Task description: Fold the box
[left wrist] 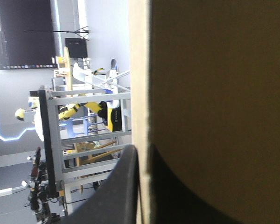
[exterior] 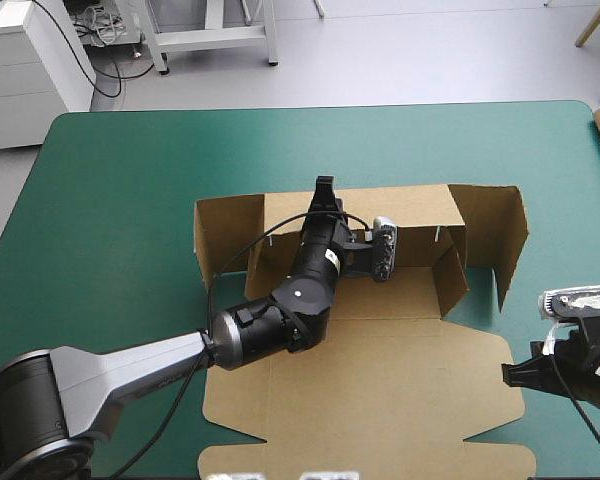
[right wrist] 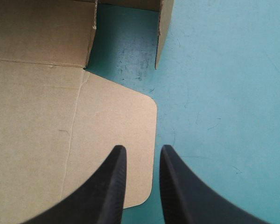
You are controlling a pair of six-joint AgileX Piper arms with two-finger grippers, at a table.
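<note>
Checking the teal-green bench point(exterior: 120, 180), found the brown box point(exterior: 380, 400) about its middle, partly raised. Noted the far wall point(exterior: 400, 210) upright along the box's far side, with side flaps standing at both ends, the right-hand flap point(exterior: 505, 235) angled outward. Noted the broad near panel lying flat on the cover, toward the bench's near edge. Recorded the left gripper point(exterior: 323, 186) reaching across the box's floor to the top edge of the far wall and clamped on it: in the left wrist view, saw the board's edge running between the two black fingers point(left wrist: 119, 186), one on each face. Recorded the right gripper point(right wrist: 139, 151) well above the near panel's right side, parted by a narrow gap over its rounded corner, one finger above board, the other above bare cover. Not touching the board.
</note>
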